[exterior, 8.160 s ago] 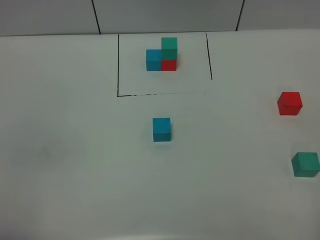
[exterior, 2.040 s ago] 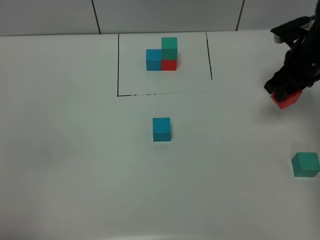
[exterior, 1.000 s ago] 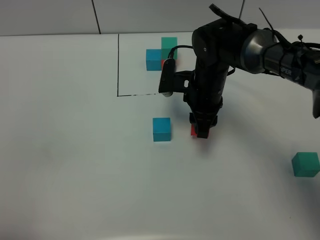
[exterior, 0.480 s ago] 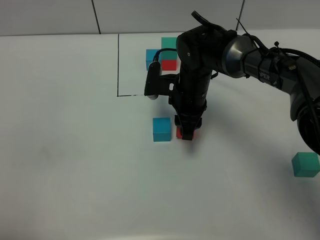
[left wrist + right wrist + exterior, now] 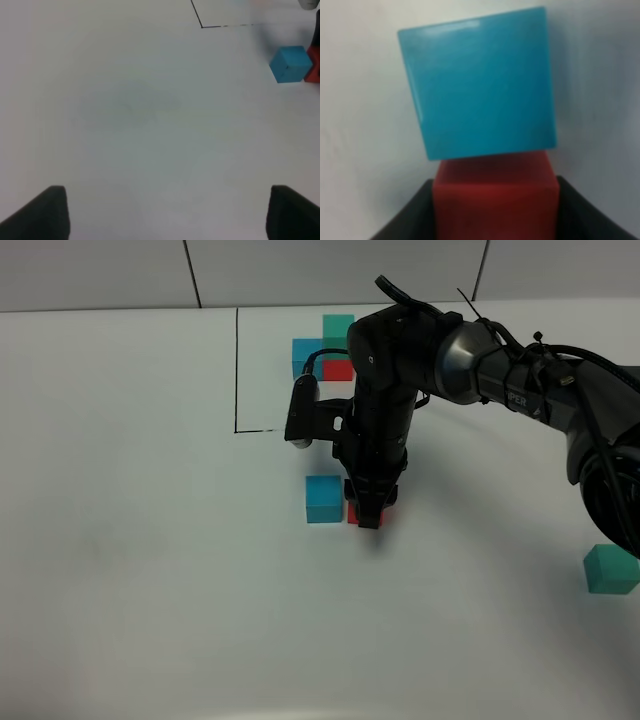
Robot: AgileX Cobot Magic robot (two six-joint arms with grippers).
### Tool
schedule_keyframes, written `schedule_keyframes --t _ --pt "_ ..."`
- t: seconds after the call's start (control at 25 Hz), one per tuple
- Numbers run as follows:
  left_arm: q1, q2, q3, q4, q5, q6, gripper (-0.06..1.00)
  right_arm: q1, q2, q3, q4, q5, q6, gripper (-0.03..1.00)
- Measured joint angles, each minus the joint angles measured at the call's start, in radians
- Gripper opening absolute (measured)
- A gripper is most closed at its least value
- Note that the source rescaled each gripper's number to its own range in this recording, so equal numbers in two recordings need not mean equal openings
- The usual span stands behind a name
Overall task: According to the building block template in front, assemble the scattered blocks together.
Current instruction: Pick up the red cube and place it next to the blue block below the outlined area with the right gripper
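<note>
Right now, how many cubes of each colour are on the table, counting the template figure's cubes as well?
Blue: 2 (loose blue cube, template's blue cube)
Red: 2 (loose red cube, template's red cube)
Green: 2 (loose green cube, template's green cube)
Total: 6

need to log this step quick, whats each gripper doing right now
Left gripper: open, holding nothing.
Right gripper: shut on the red block, right beside the blue block.
</note>
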Motion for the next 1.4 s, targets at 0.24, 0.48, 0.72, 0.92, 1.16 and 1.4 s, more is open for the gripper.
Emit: schedule_keyframes --t 0.24,0.48,0.72,0.92,1.16,1.4 --pt "0.000 0.000 0.000 0.000 0.000 0.000 0.98 0.013 0.003 -0.001 -0.016 -0.009 0.000 0.01" --pt "0.000 0.000 0.000 0.000 0.000 0.000 0.98 0.018 0.003 -0.001 -0.021 -0.020 -0.008 0.01" --pt "0.000 0.000 0.000 0.000 0.000 0.000 0.98 0.020 0.003 -0.001 -0.024 -0.020 -0.025 0.01" --pt "0.000 0.000 0.000 0.000 0.000 0.000 0.98 0.023 0.006 -0.001 -0.029 -0.021 -0.029 0.01" --pt "0.000 0.000 0.000 0.000 0.000 0.000 0.98 0.024 0.006 -0.003 -0.031 -0.017 -0.069 0.01" --pt "0.000 0.000 0.000 0.000 0.000 0.000 0.98 0.025 0.007 -0.003 -0.031 -0.017 -0.077 0.01"
